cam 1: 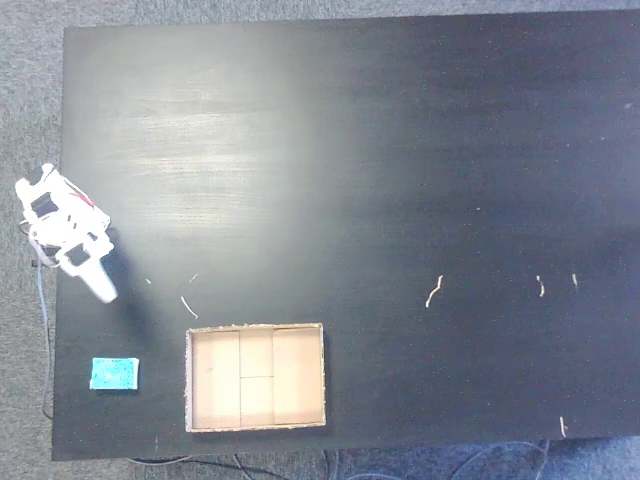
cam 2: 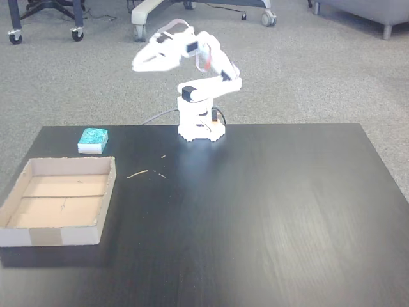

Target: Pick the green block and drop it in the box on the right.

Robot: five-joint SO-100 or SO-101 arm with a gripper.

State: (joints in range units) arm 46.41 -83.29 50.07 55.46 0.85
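One pincer (cam 2: 137, 64), aperture indiscernible, holds nothing above the surface (cam 2: 255, 204); approach step: descend onto green block (cam 2: 93, 140) left of box (cam 2: 19, 192).

Black table (cam 2: 268, 211) on grey carpet (cam 2: 319, 70).

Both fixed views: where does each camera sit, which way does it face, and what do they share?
Fixed view from above: looks straight down on the black table; the white arm sits at the left edge, its gripper raised.
Fixed view from the table's far end: looks obliquely down across the table toward the arm's base, grey carpet and chair wheels behind; gripper raised and pointing left.
Shared: the green block beside the empty box.
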